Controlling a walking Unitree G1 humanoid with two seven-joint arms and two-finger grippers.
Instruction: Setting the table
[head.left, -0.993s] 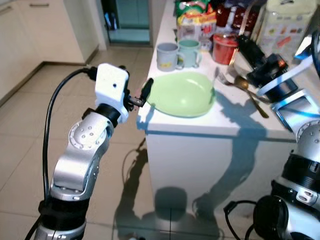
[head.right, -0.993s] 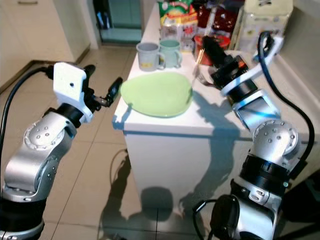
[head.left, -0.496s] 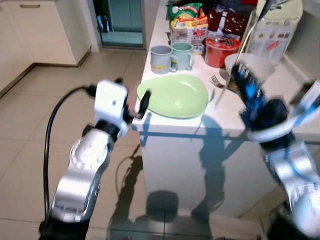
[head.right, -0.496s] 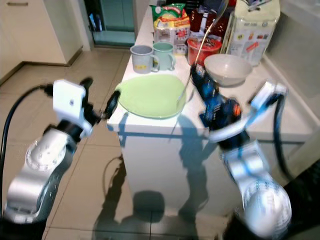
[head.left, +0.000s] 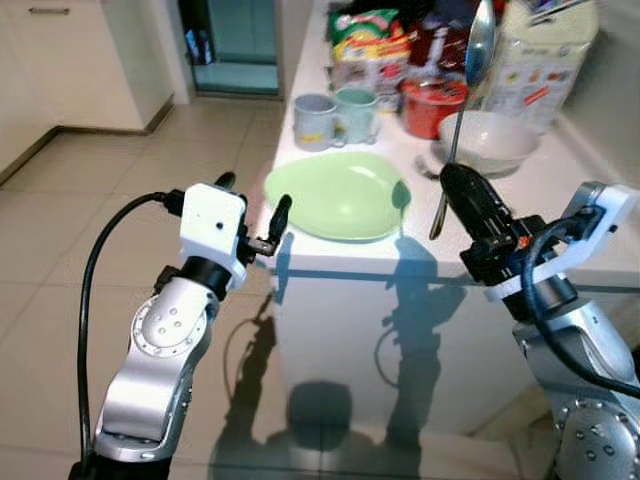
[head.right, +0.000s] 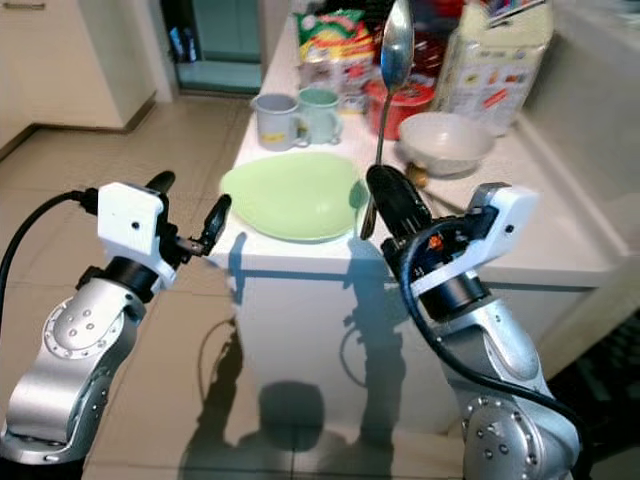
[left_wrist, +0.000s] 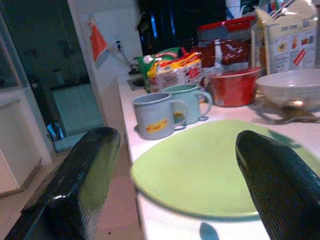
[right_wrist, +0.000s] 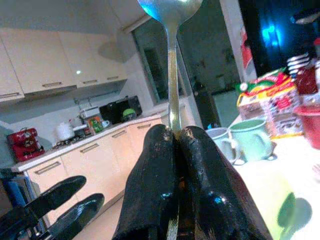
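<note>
Right gripper (head.right: 388, 200): its two black fingers are pinched together on the handle of a long silver metal spoon (head.right: 390, 70), raised upright with the bowl at the top, above the near edge of the white counter (head.right: 560, 250), just right of the plate.
Likely reason for this hold: the spoon looks lifted clear for carrying to a place setting.
Left gripper (head.left: 250, 215): fingers spread wide with nothing between them, level with the counter's left corner and facing the plate, probably lined up to take its rim.
Round pale green plate (head.left: 335, 195): lies flat near the counter's front left corner, within reach of both arms.
Grey mug (head.left: 312, 107) and mint green mug (head.left: 353, 107): side by side behind the plate.
White bowl (head.right: 443, 140): behind the spoon, right of the plate.
Red container (head.left: 430, 105) and snack packets (head.right: 330, 35): crowded at the back, out of the way.
Writing: the tall white carton (head.right: 495, 60) carries printed panels, and the grey mug a small yellow and red label; neither is readable.
</note>
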